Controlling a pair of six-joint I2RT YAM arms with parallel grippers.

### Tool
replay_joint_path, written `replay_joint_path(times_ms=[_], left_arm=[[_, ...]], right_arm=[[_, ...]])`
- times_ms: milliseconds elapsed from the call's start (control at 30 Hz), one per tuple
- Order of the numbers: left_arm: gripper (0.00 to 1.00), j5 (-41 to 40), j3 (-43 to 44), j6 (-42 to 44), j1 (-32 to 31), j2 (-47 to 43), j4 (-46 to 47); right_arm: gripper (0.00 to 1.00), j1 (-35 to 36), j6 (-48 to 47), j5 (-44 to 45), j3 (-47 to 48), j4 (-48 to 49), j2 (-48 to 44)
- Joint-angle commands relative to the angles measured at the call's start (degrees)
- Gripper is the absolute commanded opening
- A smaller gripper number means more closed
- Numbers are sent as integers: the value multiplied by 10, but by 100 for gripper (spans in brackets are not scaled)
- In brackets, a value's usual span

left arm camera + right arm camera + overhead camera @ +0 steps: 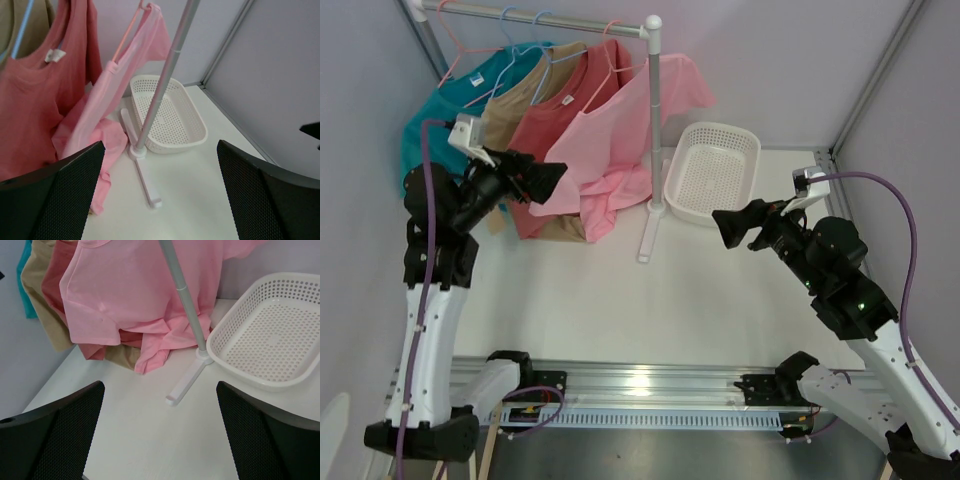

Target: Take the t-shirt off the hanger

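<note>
Left gripper [552, 183] is up high on its raised arm with the jaws spread wide and nothing between the fingers, pointing at the row of shirts, close beside the lower edge of the coral t-shirt [555, 130]; whether it touches the cloth I can't tell. Over on the other side, the right gripper [725, 228] is just as wide and just as empty, hanging above the white table [620, 300] and aimed across at the rack, well apart from any fabric. And there's the one to watch: the pink t-shirt [620, 130] sits on its pink hanger [610, 55] at the right end of the rail [550, 17], frontmost of four, right beside the upright pole [655, 130]. Its sleeve spreads out past the pole, and its lower hem is bunched low by the rack's foot [648, 235]. Behind it hang the coral one, then a tan t-shirt [515, 95], then a teal t-shirt [445, 110] at the far left, all overlapping. Right of the pole, a white perforated basket [715, 175] stands on the table, touching the rack's foot at its near corner, with nothing in it.
</note>
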Motion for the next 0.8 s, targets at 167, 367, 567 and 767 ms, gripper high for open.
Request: replay_joint_path(times_ms=[167,367,567,767], left_arm=[[99,91,143,81,-9,140,68],[100,63,313,148,-38,272,17],[100,23,515,194,-61,408,-64],[98,5,638,195,-61,528,-75]], right_arm=[[99,1,-32,7,-11,6,-31],[99,1,-41,-1,-15,12,-46],[99,1,-57,-4,-1,3,-48],[100,2,-65,0,5,-5,-45]])
